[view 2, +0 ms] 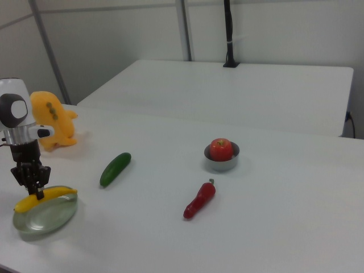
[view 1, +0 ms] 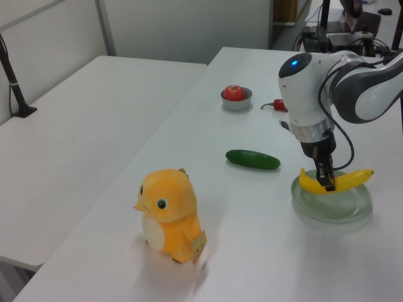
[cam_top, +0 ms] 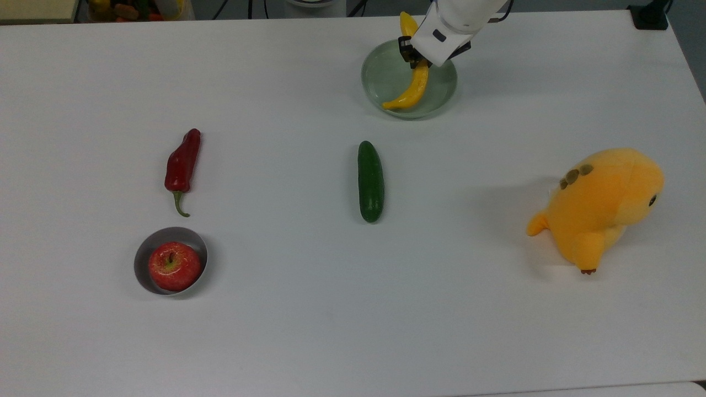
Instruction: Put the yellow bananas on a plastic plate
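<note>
Now the tool [view 1: 327, 185] grips the banana [cam_top: 411, 91] at mid-length, low over the plate [cam_top: 386, 66]; the cucumber [cam_top: 370, 181] lies near the plate on the counter [cam_top: 309, 309].

No text, label, brand, number or sign can be read anywhere on the tabletop [cam_top: 276, 331] or on the things lying on it.
</note>
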